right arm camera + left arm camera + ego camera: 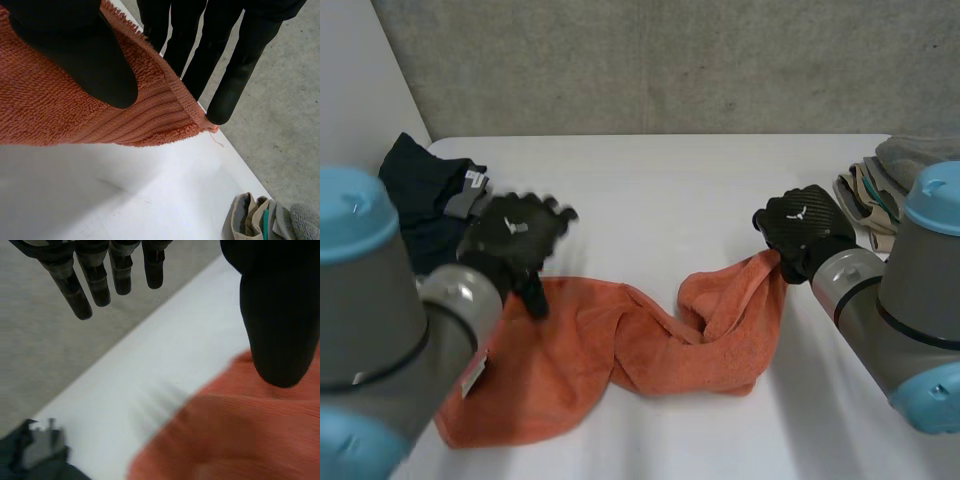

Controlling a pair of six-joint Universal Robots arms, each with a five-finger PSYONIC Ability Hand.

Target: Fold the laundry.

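- you're early in the fold: the orange towel point(650, 350) lies crumpled on the white table point(670, 180), bunched into ridges across its middle, with no clean crease or doubled layer to be seen.
- your right hand point(802, 225) grips one corner of the towel, lifted off the table; the cloth sags from it down to the heap.
- your left hand point(515, 232) is open over the towel's other end, fingers spread and thumb pointing down at the cloth's far edge; it holds nothing.
- what's left, as i judge it: take hold of that left end, pull the towel flat, then make every fold and set it aside.
- a folded stack point(875, 185) sits by the right arm and dark clothes point(420, 195) lie by the left arm; one may be finished work and the other waiting, but you can't be sure.
- the right wrist view settles what the head view leaves vague: the thumb point(75, 55) presses the terry face while the fingers point(220, 70) back the hemmed corner from behind, a true pinch.
- the left wrist view shows the fingers point(80, 290) straight and well apart from the thumb, whose tip overlaps the towel in the picture; you can't tell whether it touches.
- the head view gives you what the wrist views lack: the towel's whole lie and both hands at once.
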